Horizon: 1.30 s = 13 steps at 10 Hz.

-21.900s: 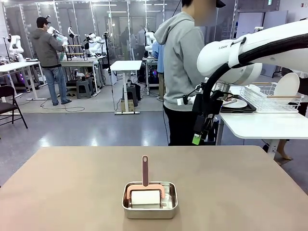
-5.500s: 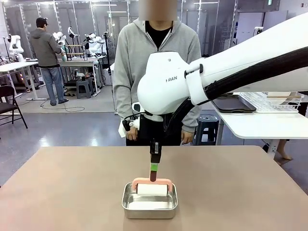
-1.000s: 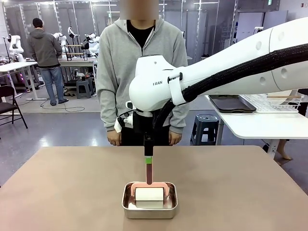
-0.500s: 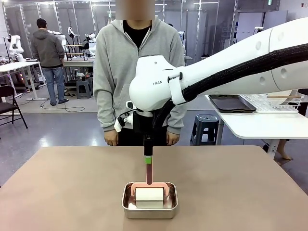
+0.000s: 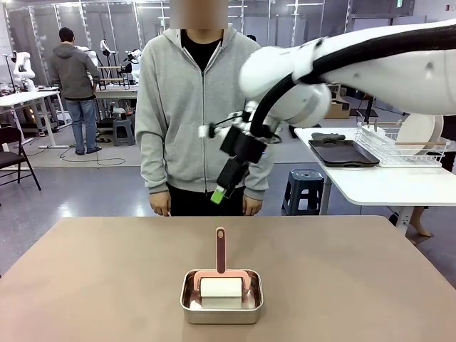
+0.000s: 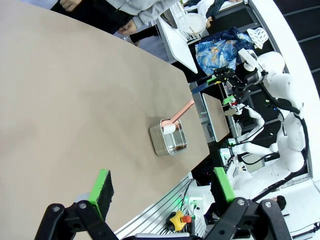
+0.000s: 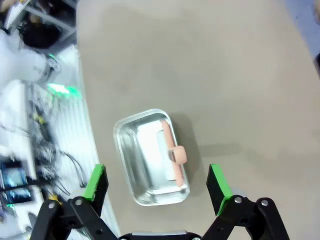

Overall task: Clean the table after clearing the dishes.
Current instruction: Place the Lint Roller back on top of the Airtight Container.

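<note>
Right gripper [image 5: 222,187] hangs above the counter [image 5: 85,278], jaws wide and empty. Left gripper [image 6: 162,192] is spread wide too, holding nothing. My read: the roller is back in the pan and let go, so draw the right arm away next and leave it there. The steel pan [image 5: 221,298] mid-counter holds the white roller [image 5: 220,288], handle upright. Trays [image 5: 343,152] and plate [image 5: 425,127] sit over on the side table.

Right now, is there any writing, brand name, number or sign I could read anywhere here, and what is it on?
None can be read.
The right arm shows no lettering at this angle.
A green sign hangs near the ceiling, too small to read.
The steel pan and the roller in it are unmarked.
</note>
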{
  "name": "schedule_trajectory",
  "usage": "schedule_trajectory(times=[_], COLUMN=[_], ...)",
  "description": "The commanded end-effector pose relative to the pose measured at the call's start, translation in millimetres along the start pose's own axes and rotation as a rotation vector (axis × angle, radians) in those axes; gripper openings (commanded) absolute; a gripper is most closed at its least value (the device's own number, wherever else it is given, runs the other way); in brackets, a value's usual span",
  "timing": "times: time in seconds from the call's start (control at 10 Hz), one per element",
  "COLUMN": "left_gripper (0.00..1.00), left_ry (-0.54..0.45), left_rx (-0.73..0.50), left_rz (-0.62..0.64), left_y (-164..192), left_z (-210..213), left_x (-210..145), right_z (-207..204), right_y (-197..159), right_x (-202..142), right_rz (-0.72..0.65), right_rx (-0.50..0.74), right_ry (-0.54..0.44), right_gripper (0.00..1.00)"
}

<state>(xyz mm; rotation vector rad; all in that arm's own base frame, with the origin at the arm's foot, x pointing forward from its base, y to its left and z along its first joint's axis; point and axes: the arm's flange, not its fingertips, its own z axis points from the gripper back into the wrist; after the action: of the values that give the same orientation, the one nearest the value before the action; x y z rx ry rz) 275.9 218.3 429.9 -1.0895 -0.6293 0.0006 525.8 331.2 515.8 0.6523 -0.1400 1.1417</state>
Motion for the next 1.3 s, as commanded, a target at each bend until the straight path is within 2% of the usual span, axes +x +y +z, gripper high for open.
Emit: schedule_trajectory(times=[0.0,0.1,0.3,0.4,0.6,0.7,0.9,1.1,1.2], left_gripper=[1.0,1.0,1.0,1.0,1.0,1.0,1.0,1.0,1.0], left_ry=[-0.001,-0.001,-0.001,-0.001,-0.001,-0.001,-0.001,-0.001,-0.001], left_rx=[-0.012,-0.012,-0.012,-0.012,-0.012,-0.012,-0.012,-0.012,-0.012], left_rz=[-0.006,-0.006,-0.006,-0.006,-0.006,-0.006,-0.006,-0.006,-0.006], left_y=[-1,-1,-1,-1,-1,-1,-1,-1,-1], left_z=[3,3,3,3,3,3,3,3,3], left_x=[-1,-1,-1,-1,-1,-1,-1,-1,-1], right_z=[18,27,56,71,110,127,160,176,174], right_y=[2,-2,-16,-21,-32,-30,-28,-22,-16], right_x=[-81,-108,-169,-198,-273,-306,-384,-479,-514], right_rz=[-0.101,-0.144,-0.234,-0.288,-0.422,-0.456,-0.578,-0.682,-0.71], right_rx=[0.133,0.148,0.276,0.35,0.371,0.432,0.476,0.464,0.45], right_ry=[-0.249,-0.313,-0.469,-0.499,-0.619,-0.633,-0.677,-0.848,-0.917], right_gripper=[1.0,1.0,1.0,1.0,1.0,1.0,1.0,1.0,1.0])
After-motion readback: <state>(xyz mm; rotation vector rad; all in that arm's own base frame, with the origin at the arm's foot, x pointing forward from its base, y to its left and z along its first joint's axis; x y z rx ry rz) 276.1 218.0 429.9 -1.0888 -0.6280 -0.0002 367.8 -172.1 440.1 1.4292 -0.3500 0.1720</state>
